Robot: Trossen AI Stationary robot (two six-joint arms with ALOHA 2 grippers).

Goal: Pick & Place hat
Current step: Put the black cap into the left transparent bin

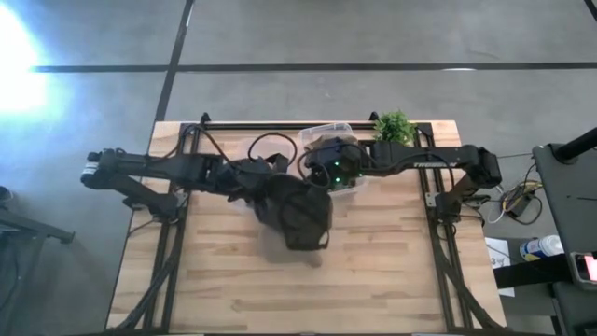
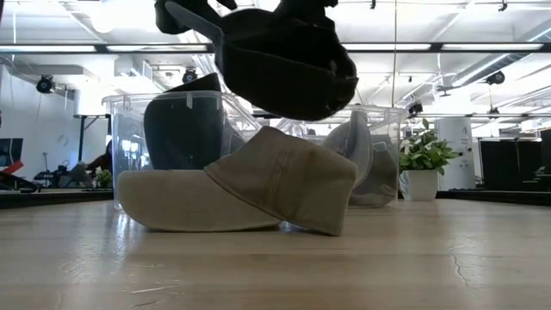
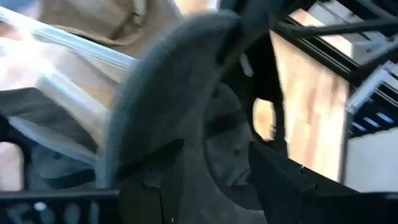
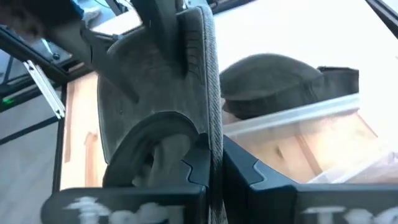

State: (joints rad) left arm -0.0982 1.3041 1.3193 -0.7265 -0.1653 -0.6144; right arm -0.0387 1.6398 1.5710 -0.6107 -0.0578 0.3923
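Note:
A dark cap (image 1: 298,213) hangs in the air between my two grippers; in the low view the dark cap (image 2: 288,65) floats above a tan cap (image 2: 258,185), which rests on the table on its brim and crown edge. My left gripper (image 1: 256,177) comes in from the table's left and my right gripper (image 1: 328,174) from the right, and only the right one is shut on the dark cap. From above, the dark cap hides the tan one. In the right wrist view the dark cap (image 4: 155,93) stands edge-on before my right gripper (image 4: 214,169). My left gripper (image 3: 214,183) has the dark cap's fabric (image 3: 217,140) between its two fingers, reaching in at a downward slant from the table's left. Which part of the cap that is, I cannot tell. The cap is lifted clear of the table. My right gripper pinches the thin edge of the cap's brim (image 4: 216,146) between its two fingers (image 4: 245,174), coming at a downward slant from the table's right. The brim stands on edge in the hold. The cap is clear of the table and of the tan cap below.
A clear plastic bin (image 1: 326,131) sits at the table's far side behind my right gripper, holding a dark hat (image 4: 273,81) and a grey one (image 2: 353,146). A small potted plant (image 1: 395,126) stands to the bin's right. Bare wood lies toward the near edge.

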